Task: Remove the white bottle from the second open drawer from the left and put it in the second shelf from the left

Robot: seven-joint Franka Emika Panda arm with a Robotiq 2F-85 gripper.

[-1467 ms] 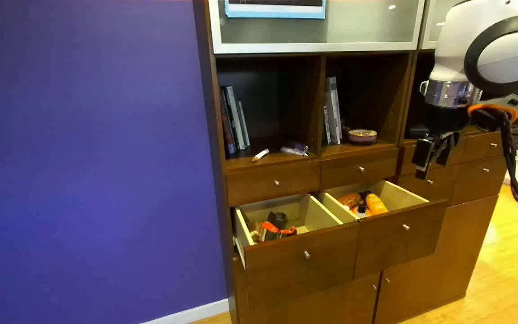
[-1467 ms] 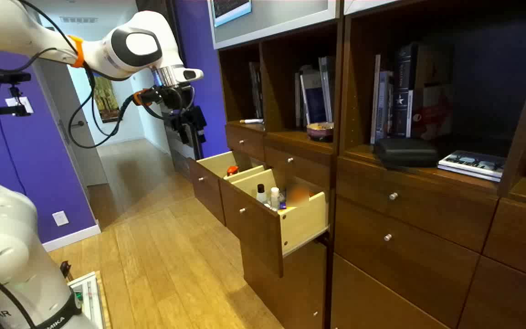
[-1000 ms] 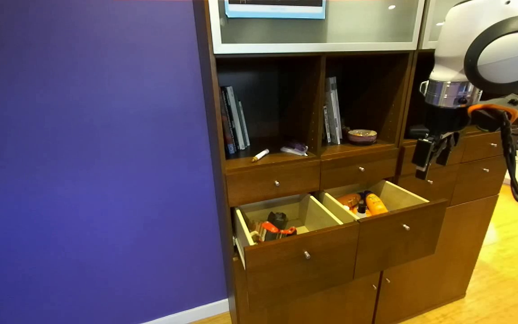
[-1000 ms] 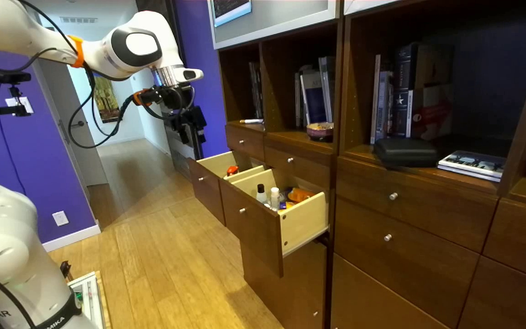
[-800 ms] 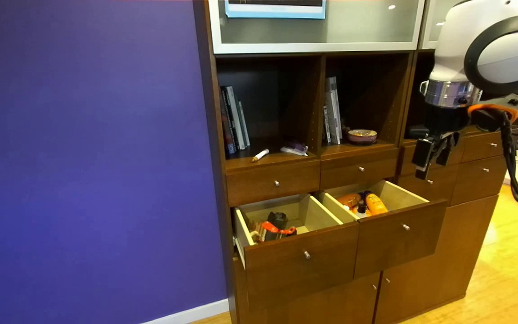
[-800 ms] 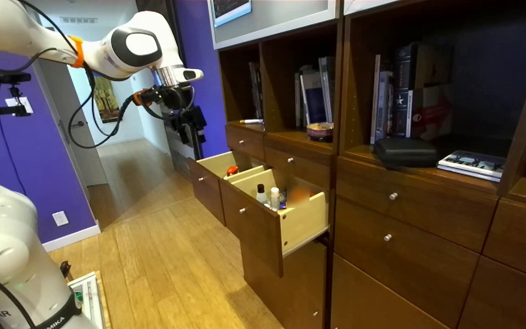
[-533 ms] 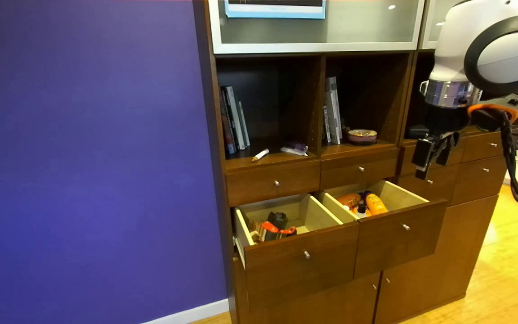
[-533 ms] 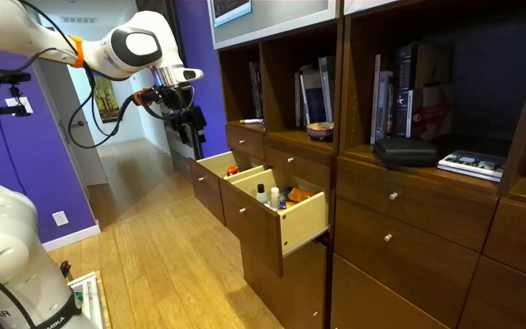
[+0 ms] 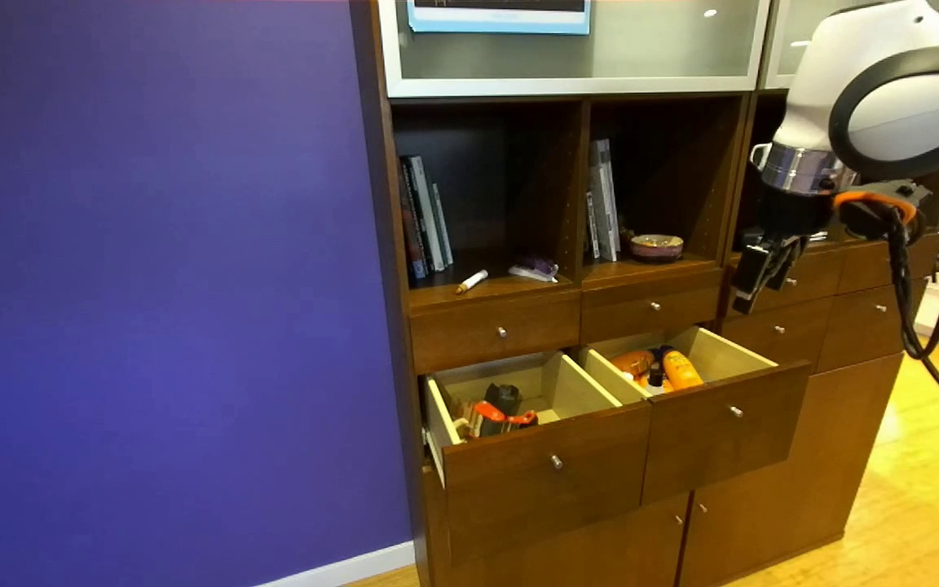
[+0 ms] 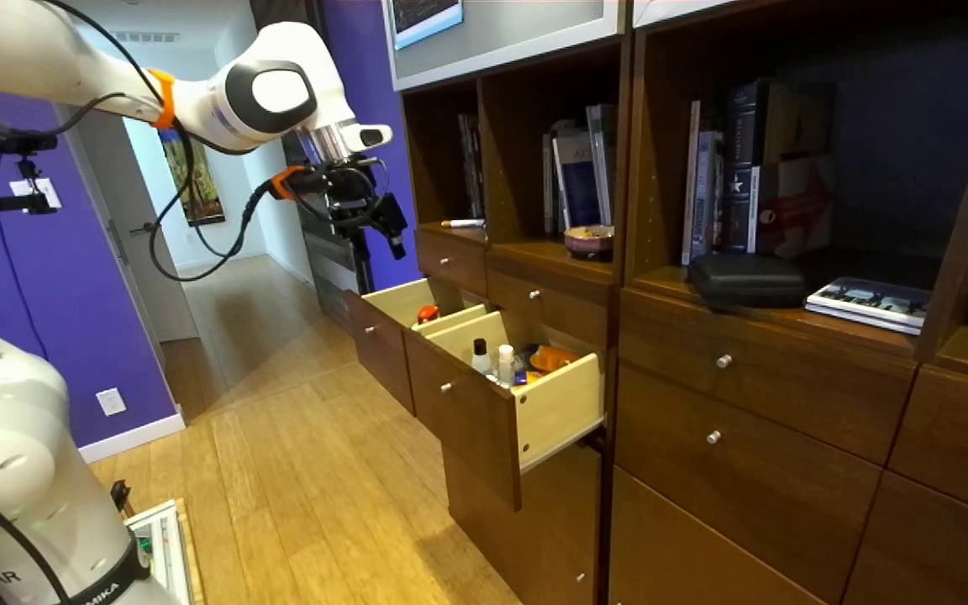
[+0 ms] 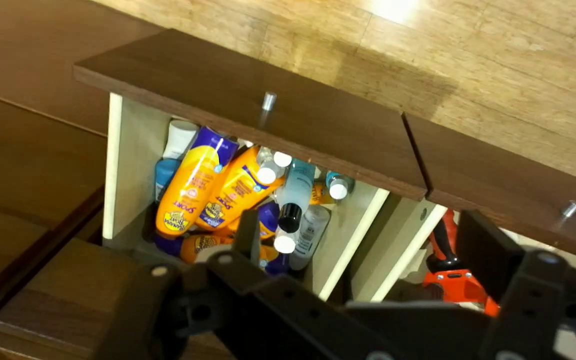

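Inside the drawer (image 10: 558, 413), second of the open pair, stands the bottle (image 11: 299, 186), pale and black-topped, not yet lifted. Gripper (image 11: 363, 235) higher up, well apart from it, with fingers (image 11: 485, 250) spread wide and nothing held. Likely faults: on descent, the fingers may strike the drawer where its front rises beside the bottle, or catch white-capped neighbours (image 11: 266, 175), since little room is left around it; a small error of aim could take the wrong item or topple the bottle against the orange bottles (image 11: 193, 182). Its narrow top may slip if gripped alone. At the shelf (image 9: 673, 175), books (image 9: 602, 200) and a bowl (image 9: 655, 249) crowd the landing, so a low entry could knock the bowl. Orientation: in both exterior views the cap (image 10: 480, 345) points upward, long axis near vertical; in the wrist view, seen from above, the cap leads toward the lower edge. Slight lean cannot be judged.
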